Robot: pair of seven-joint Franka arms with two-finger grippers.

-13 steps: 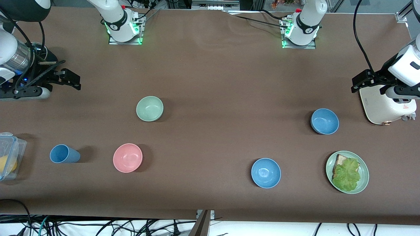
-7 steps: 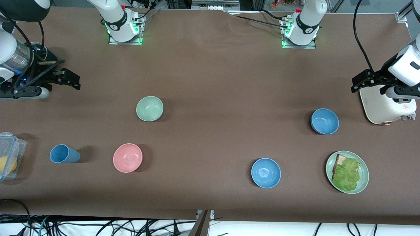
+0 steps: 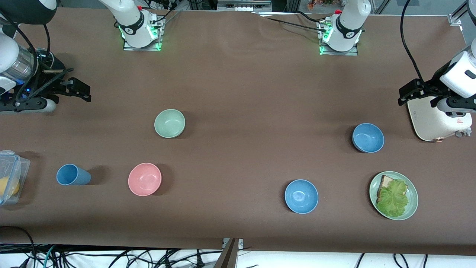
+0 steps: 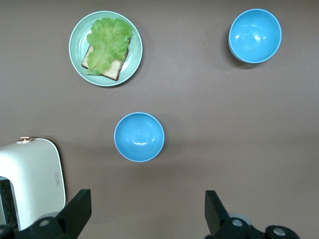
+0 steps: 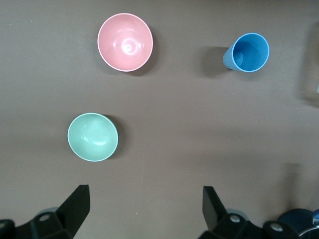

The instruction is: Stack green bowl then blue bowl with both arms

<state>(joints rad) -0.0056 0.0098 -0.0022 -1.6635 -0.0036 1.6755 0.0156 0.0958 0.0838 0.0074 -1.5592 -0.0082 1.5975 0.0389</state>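
The pale green bowl (image 3: 169,123) sits upright on the brown table toward the right arm's end; it also shows in the right wrist view (image 5: 92,137). Two blue bowls sit toward the left arm's end: one (image 3: 368,137) by the toaster, the other (image 3: 301,196) nearer the front camera. Both show in the left wrist view, the first (image 4: 139,137) and the second (image 4: 254,35). My right gripper (image 3: 80,91) (image 5: 144,211) is open and empty over bare table, apart from the green bowl. My left gripper (image 3: 409,91) (image 4: 148,214) is open and empty over bare table beside the toaster.
A white toaster (image 3: 437,119) stands at the left arm's end. A green plate (image 3: 412,203) holds bread and lettuce. A pink bowl (image 3: 144,179) and a blue cup (image 3: 72,175) lie nearer the front camera than the green bowl. A clear container (image 3: 9,176) sits at the table's edge.
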